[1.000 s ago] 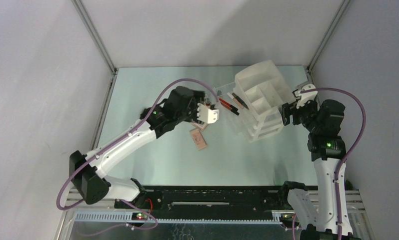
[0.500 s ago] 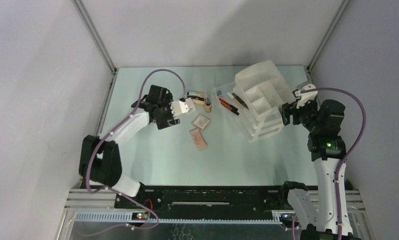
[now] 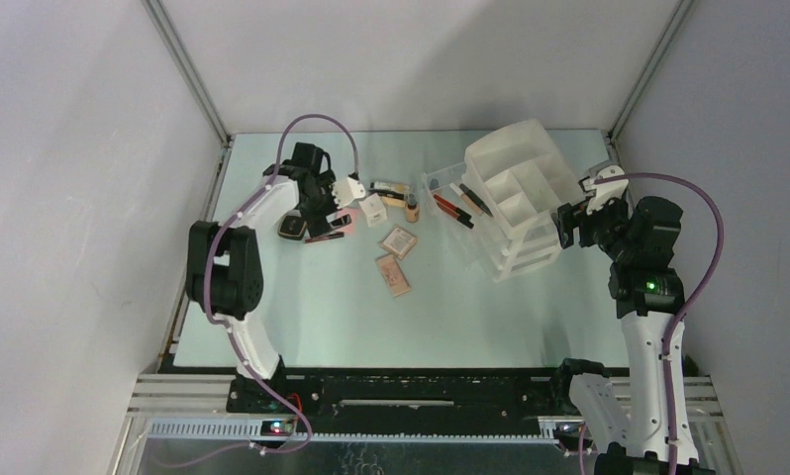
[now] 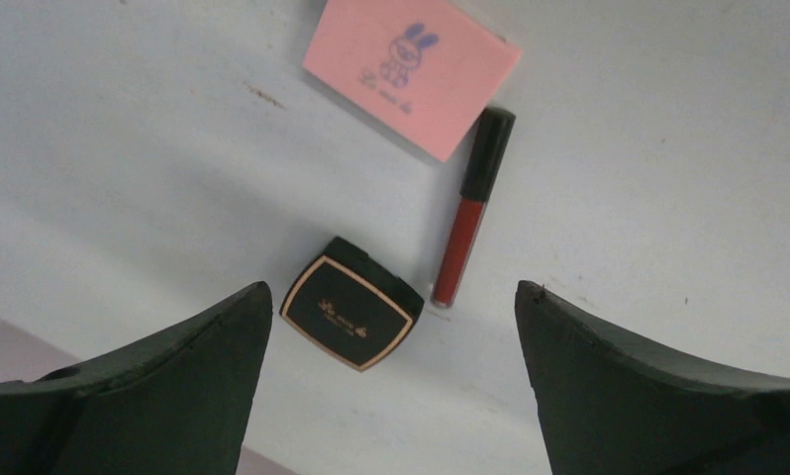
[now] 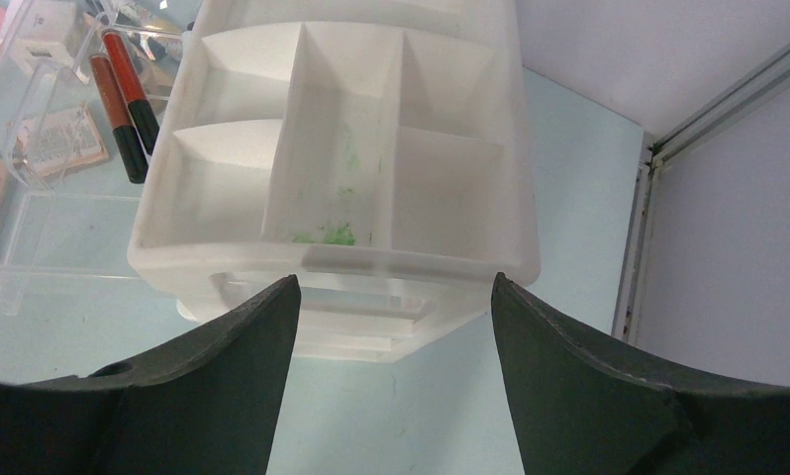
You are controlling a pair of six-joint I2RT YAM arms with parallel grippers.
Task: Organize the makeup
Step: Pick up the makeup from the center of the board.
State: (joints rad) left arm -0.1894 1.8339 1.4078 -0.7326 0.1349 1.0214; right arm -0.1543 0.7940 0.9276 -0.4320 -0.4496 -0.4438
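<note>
The white-and-black left arm is bent moderately at the elbow, and its forearm is extended toward 1 o'clock from that elbow. The left two-finger gripper is pointed downward. Its dark fingers are spread wide and closed on nothing. The white-and-black right arm is raised nearly upright toward 12 o'clock. The right two-finger gripper is aimed toward 9 o'clock, with its jaws held apart and empty.

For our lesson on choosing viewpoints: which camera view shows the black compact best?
The left wrist view: the compact lies close, its gold border and lid lettering plain. The top view shows it only as a small dark speck. The right wrist view misses it.
</note>
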